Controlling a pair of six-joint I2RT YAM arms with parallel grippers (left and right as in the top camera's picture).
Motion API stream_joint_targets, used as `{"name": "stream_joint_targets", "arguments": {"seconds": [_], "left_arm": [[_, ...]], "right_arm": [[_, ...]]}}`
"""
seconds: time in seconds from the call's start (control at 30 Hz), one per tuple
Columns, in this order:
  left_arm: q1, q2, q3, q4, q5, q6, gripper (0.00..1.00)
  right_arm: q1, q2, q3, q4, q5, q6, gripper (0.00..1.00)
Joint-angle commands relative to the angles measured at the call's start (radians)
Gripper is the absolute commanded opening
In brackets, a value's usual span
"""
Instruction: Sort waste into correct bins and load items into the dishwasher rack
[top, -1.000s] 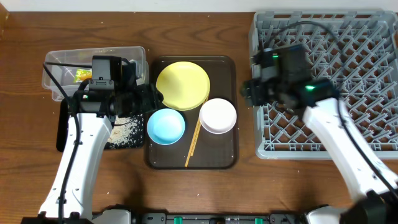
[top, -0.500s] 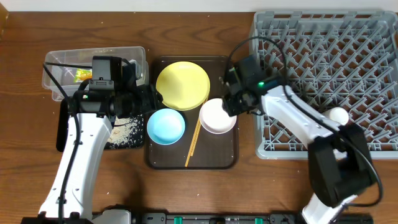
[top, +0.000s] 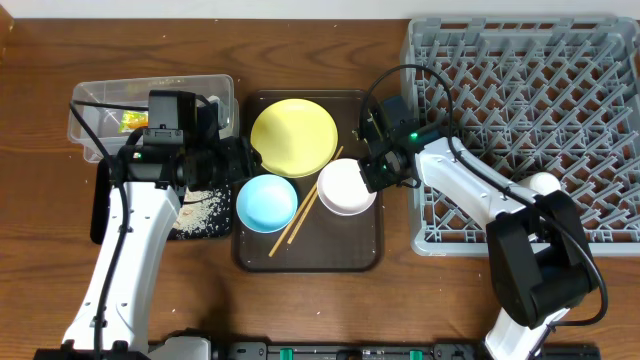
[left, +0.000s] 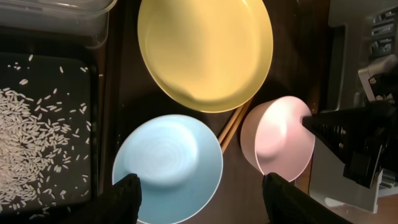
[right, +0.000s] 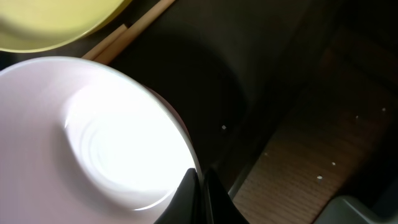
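My right gripper (top: 376, 177) (right: 200, 178) is shut on the right rim of the white bowl (top: 345, 187) (right: 93, 143), one finger inside and one outside. The bowl stands on the brown tray (top: 355, 255) beside the yellow plate (top: 294, 137) and the light blue bowl (top: 267, 202). The chopsticks (top: 298, 212) lie slanted between the two bowls. My left gripper (left: 208, 202) hangs open over the blue bowl (left: 168, 165), holding nothing. The grey dishwasher rack (top: 600, 60) is empty.
The clear tub (top: 190, 85) at the back left holds a green-and-yellow wrapper (top: 133, 121). The black tray (top: 100, 200) in front of it carries loose rice (top: 200, 212). The rack's wall (top: 420, 215) stands right beside the brown tray.
The right arm swung from the rack to the white bowl and shut on its rim. The bowl slid slightly left and the chopsticks turned more slanted. The left arm stayed still.
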Motion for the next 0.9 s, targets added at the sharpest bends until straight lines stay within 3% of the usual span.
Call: {"name": "stream_joint_targets", "arguments": {"seconds": [0.0, 0.17, 0.33, 0.63, 0.87], "left_arm": [[0.003, -0.001, -0.002, -0.005, -0.013, 0.016, 0.65], [0.003, -0.001, -0.002, -0.008, -0.013, 0.017, 0.65], [0.003, -0.001, -0.002, -0.008, -0.013, 0.017, 0.65], [0.003, -0.001, -0.002, -0.006, -0.013, 0.017, 0.65], [0.003, -0.001, -0.002, -0.006, -0.013, 0.017, 0.65]], "right_arm": [[0.007, -0.010, 0.024, -0.006, 0.035, -0.002, 0.01], [-0.015, -0.107, 0.076, -0.008, 0.089, -0.002, 0.01], [-0.057, -0.238, 0.130, 0.047, 0.350, -0.013, 0.01], [-0.167, -0.301, 0.131, 0.369, 0.694, -0.273, 0.01], [-0.276, -0.246, 0.131, 0.629, 0.808, -0.446, 0.01]]}}
